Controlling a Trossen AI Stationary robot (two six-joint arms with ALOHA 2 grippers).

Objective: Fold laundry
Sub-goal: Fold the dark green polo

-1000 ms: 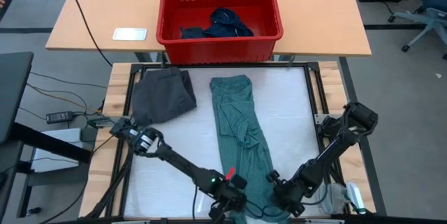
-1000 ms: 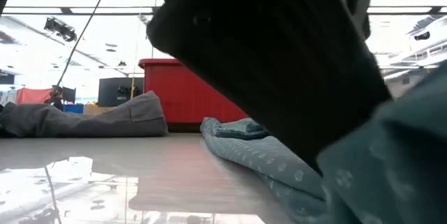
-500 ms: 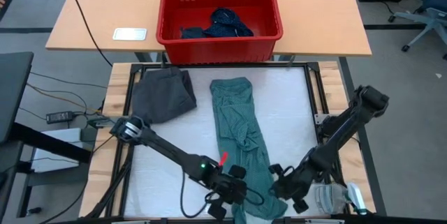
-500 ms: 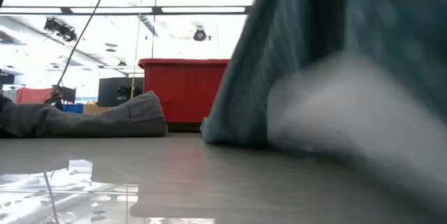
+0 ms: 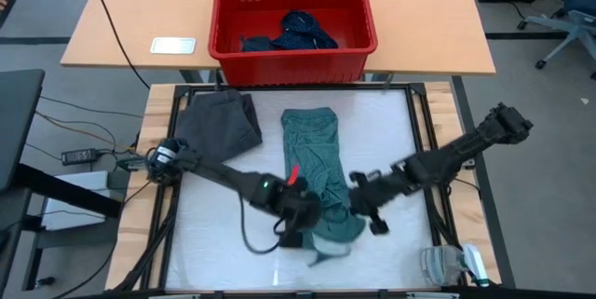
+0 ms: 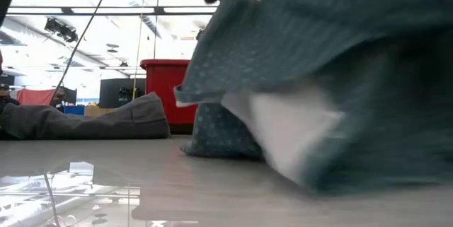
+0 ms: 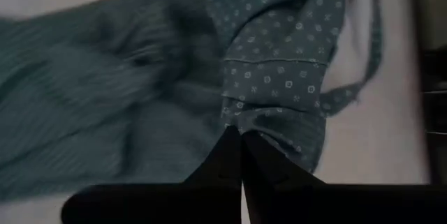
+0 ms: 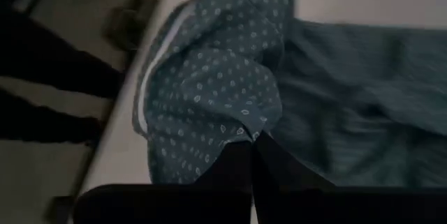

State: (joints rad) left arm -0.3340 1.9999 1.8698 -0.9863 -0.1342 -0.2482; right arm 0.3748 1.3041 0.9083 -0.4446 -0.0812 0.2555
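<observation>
The laundry on the table is a teal-green dotted shirt [image 5: 312,155], lying lengthwise at mid-table with its far end flat on the white mat. Its near end [image 5: 333,229] is raised, and the low view shows it as a hanging bulk [image 6: 333,64] with a pale inner side. My left gripper [image 5: 305,220] and my right gripper [image 5: 361,201] are both shut on that raised end, one at each side. A charcoal grey piece [image 5: 219,124] lies folded flat at the far left of the mat. My left gripper pinches a bunched bit of the shirt's near end [image 7: 246,121] between its two shut fingers, slanting down from the table's left. The cloth there is lifted off the mat and sags slack around the fingers. One layer or several, I cannot tell. My right gripper pinches a gathered fold of the shirt's near end [image 8: 248,128] between its shut fingers, slanting down from the table's right. That end is held clear of the mat and droops beside the fingers, while the shirt's far part lies on the table.
A red basket [image 5: 293,57] with dark navy pieces [image 5: 298,31] stands on the wooden table beyond the mat, beside a small white object [image 5: 173,46]. A clear plastic item [image 5: 452,264] sits at the near right corner. Bare mat [image 5: 223,234] lies left of the shirt.
Both grippers have risen and gone from the table's near edge toward its far edge, taking the shirt's near end with them. That end is now lifted clear and doubling back over the shirt's middle, while the far end has stayed flat.
</observation>
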